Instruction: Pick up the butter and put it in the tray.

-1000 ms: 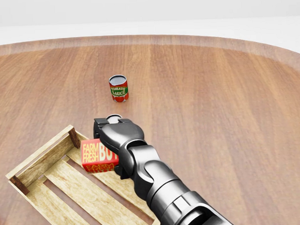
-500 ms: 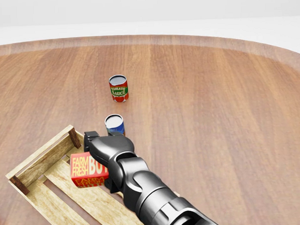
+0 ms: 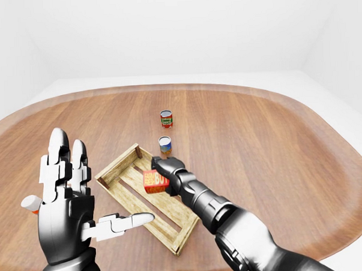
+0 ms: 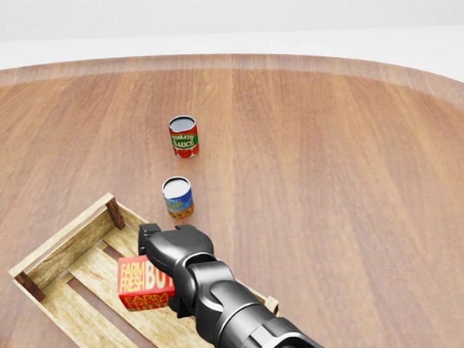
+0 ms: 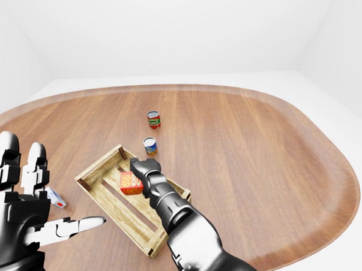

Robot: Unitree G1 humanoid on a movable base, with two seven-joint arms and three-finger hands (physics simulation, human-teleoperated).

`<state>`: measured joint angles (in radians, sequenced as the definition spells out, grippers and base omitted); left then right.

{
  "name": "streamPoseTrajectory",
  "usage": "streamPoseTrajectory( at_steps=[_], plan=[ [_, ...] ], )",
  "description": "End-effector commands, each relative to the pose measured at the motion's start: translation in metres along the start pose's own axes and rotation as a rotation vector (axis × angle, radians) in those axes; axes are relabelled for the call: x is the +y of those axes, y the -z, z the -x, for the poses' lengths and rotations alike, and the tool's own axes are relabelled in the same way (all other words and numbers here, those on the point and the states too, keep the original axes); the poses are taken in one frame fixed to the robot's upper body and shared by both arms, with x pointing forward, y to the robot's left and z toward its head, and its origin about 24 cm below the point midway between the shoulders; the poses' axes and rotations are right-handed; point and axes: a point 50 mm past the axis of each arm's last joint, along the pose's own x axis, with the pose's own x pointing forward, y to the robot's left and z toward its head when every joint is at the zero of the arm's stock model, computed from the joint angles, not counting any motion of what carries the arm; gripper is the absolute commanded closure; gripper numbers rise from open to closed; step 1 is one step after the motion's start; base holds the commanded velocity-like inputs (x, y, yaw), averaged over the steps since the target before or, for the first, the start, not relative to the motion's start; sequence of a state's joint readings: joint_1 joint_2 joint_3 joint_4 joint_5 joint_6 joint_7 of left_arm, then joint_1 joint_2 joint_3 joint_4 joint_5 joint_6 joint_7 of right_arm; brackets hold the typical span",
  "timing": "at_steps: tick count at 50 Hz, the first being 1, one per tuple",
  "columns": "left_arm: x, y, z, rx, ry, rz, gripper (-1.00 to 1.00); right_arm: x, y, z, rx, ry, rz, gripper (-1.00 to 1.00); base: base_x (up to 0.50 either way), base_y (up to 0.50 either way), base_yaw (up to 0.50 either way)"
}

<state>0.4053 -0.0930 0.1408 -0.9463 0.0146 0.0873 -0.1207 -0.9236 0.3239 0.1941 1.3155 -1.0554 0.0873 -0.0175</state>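
hiding butter's [image 4: 144, 284] right end: right robot hand [image 4: 168, 258], over tray [image 4: 59, 247].

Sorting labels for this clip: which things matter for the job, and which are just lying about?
Job: butter, held in right hand; tray.
Lying about: tomato can; blue can; small carton; left hand, raised open.

Right arm [image 4: 222, 305]: glossy dark-grey segmented shells, black joints. Left hand [image 3: 67, 221]: chrome-grey palm, three blocky ribbed fingers, seemingly lighter knuckle plates.
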Motion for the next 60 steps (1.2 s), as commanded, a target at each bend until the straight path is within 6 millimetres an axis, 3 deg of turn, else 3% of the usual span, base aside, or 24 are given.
streamPoseTrajectory(
  at_steps=[1, 37, 38, 39, 60],
  plan=[
    [0.001, 0.001, 0.0, 0.005, -0.003, 0.001, -1.0, 0.0, -0.001, 0.0, -0.001, 0.02, -0.003, 1.0, 0.0, 0.0, 0.0],
    [0.003, 0.003, -0.001, 0.007, -0.009, 0.002, -1.0, 0.013, 0.005, 0.001, 0.022, -0.017, -0.02, 1.0, 0.0, 0.0, 0.0],
    [0.003, 0.003, -0.001, 0.007, -0.009, 0.002, -1.0, 0.013, 0.005, 0.001, 0.022, -0.014, -0.022, 0.73, 0.0, 0.0, 0.0],
    [0.003, 0.003, -0.001, 0.006, -0.01, 0.002, -1.0, 0.012, 0.004, 0.001, 0.021, -0.012, -0.027, -1.0, 0.0, 0.0, 0.0],
    [0.005, 0.002, 0.0, 0.006, -0.013, 0.004, -1.0, 0.01, 0.004, 0.001, 0.02, 0.008, -0.04, -1.0, 0.0, 0.0, 0.0]
  ],
)
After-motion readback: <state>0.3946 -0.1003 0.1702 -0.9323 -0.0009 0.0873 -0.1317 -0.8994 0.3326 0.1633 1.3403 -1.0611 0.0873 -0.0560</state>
